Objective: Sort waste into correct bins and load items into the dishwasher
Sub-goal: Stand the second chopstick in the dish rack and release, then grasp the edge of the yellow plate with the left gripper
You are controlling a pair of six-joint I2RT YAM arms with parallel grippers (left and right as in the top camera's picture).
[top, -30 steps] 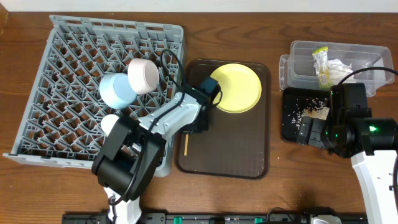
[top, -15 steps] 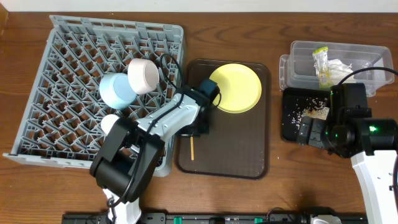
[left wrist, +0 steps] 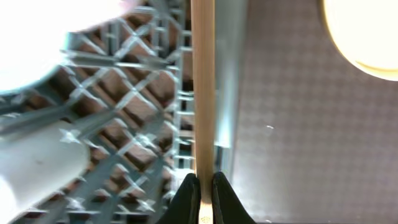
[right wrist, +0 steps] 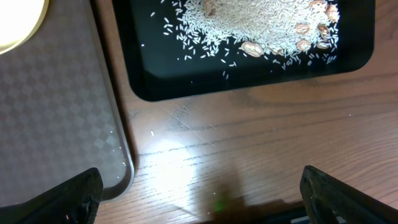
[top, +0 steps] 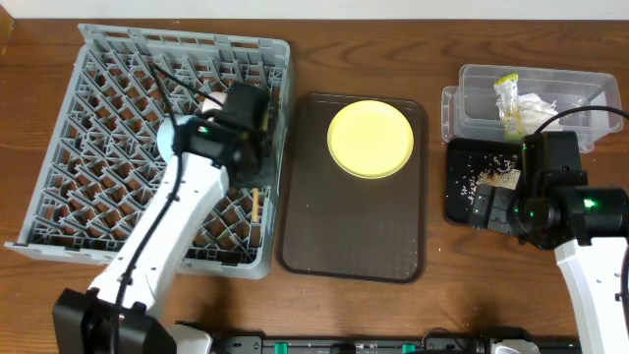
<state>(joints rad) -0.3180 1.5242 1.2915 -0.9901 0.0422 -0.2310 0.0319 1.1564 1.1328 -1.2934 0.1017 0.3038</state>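
Grey dish rack [top: 187,41] at left; brown serving tray [top: 354,226] beside it bearing the yellow plate [top: 370,139]; right gripper [right wrist: 202,193], spread wide, above the table beside the black tray [right wrist: 186,81]; left gripper [left wrist: 201,180] pinching a wooden chopstick [left wrist: 202,93] over the rack's right edge.

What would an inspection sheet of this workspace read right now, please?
Surface: wooden table, finely scratched.
Job's things: yellow plate on brown serving tray; snack wrapper and crumpled paper in clear tub; rice in black tray; light blue bowl, mostly hidden, in grey dish rack.
Clutter: one stray rice grain on the wood.
Claws: left claw shut on chopstick at the rack's tray-side edge; right claw open, empty.
Cables: black cable over the rack; second cable beside the right arm.
Surroundings: pale wall along the top edge.
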